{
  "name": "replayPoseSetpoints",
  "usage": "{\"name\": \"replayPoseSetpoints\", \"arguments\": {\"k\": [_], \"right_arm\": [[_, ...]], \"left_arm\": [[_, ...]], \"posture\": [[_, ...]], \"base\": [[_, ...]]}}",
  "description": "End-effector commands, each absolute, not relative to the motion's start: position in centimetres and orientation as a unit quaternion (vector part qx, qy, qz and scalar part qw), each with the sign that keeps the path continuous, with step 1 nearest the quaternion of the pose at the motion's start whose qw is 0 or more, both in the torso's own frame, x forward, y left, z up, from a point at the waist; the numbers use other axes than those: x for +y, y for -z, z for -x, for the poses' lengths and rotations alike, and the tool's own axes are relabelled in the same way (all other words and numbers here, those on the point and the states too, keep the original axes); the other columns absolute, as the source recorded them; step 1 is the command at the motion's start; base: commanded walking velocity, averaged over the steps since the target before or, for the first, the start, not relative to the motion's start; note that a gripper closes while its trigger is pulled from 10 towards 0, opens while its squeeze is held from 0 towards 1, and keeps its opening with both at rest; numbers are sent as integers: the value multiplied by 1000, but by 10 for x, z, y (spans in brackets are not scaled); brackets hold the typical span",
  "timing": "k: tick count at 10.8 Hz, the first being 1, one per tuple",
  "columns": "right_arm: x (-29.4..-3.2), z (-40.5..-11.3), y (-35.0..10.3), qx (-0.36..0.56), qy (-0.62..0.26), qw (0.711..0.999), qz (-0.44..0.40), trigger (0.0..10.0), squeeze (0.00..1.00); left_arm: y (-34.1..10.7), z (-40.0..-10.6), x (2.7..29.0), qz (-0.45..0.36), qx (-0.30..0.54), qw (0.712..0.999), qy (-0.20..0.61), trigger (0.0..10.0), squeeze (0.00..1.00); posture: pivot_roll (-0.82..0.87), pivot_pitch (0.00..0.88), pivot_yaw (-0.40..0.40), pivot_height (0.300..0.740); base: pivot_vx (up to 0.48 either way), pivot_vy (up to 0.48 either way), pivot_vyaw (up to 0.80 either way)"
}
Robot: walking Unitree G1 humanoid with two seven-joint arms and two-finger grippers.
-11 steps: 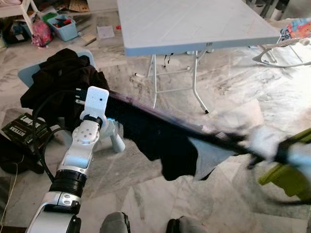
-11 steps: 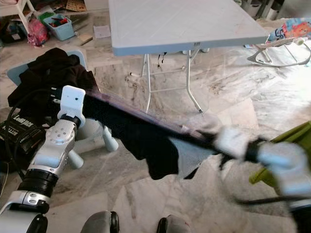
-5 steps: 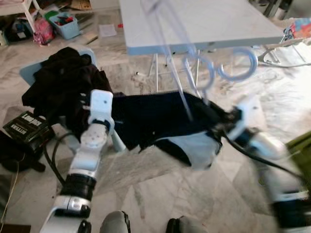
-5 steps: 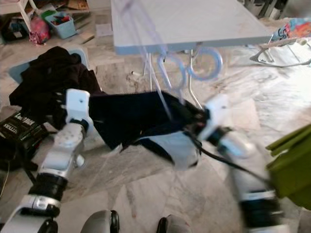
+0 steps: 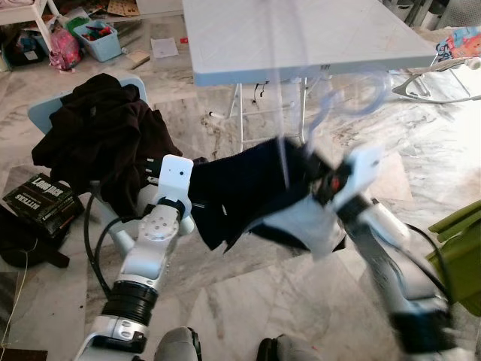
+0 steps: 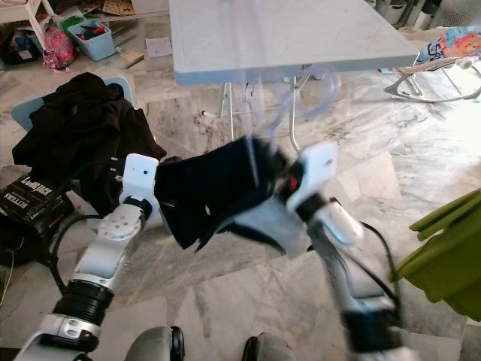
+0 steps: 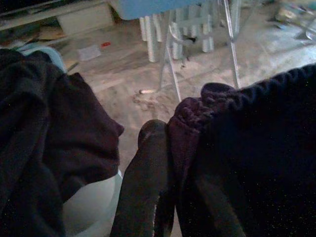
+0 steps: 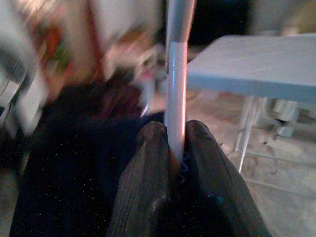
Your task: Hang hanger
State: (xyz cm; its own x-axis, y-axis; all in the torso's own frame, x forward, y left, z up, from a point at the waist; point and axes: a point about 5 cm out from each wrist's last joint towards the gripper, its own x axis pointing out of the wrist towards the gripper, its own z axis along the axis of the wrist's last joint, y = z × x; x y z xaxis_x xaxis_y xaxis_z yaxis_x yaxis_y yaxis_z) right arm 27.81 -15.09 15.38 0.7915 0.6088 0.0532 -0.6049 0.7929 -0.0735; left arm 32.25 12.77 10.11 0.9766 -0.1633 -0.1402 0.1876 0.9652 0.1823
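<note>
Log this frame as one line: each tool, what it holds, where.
left tool: shut on dark garment | right tool: shut on hanger, raised | before table

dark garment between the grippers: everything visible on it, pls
The garment is dark navy to black knit-looking fabric with a pale lining showing at its lower edge. It hangs bunched in the air between the arms, above the marble floor. The left gripper pinches its gathered hem; the right gripper clamps a pale hanger rod with cloth at its base.
</note>
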Motion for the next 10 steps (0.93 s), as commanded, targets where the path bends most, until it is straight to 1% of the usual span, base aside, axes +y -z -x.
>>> {"name": "replayPoseSetpoints", "arguments": {"k": [1, 2, 4, 5, 6, 7, 8, 9, 10], "right_arm": [[-152, -272, -151, -36, -362, 927, 89, 10000, 0], [-160, -271, -147, -22, -384, 913, 134, 10000, 0], [-176, -273, -142, 9, -400, 895, 197, 10000, 0], [-190, -276, -140, 30, -428, 862, 271, 10000, 0], [-192, -276, -136, 37, -440, 843, 306, 10000, 0], [-196, -274, -133, 50, -456, 821, 341, 10000, 0], [-200, -275, -130, 61, -460, 807, 365, 10000, 0], [-203, -279, -130, 66, -458, 796, 391, 10000, 0], [-205, -283, -130, 69, -457, 787, 410, 10000, 0]], "left_arm": [[-99, -320, 125, -130, 71, 980, 130, 10000, 1000], [-96, -316, 125, -150, 73, 973, 161, 10000, 1000], [-92, -308, 122, -193, 76, 950, 233, 10000, 1000], [-88, -300, 123, -209, 83, 933, 280, 10000, 1000], [-89, -299, 123, -213, 79, 932, 283, 10000, 1000], [-95, -294, 116, -205, 63, 926, 311, 10000, 1000], [-99, -287, 109, -209, 52, 909, 357, 10000, 1000], [-101, -271, 98, -218, 50, 872, 435, 10000, 1000], [-102, -261, 94, -223, 51, 852, 471, 10000, 1000]], "posture": [[-58, 92, -24, 740], [-60, 94, -24, 740], [-61, 96, -25, 740], [-61, 96, -25, 740], [-61, 96, -25, 740], [-52, 104, -29, 740], [-52, 104, -29, 740], [-51, 107, -31, 740], [-50, 108, -30, 740]], "base": [[0, 0, 0], [0, 0, 0], [0, 0, 0], [0, 0, 0], [0, 0, 0], [0, 0, 0], [0, 0, 0], [0, 0, 0], [0, 0, 0]]}}
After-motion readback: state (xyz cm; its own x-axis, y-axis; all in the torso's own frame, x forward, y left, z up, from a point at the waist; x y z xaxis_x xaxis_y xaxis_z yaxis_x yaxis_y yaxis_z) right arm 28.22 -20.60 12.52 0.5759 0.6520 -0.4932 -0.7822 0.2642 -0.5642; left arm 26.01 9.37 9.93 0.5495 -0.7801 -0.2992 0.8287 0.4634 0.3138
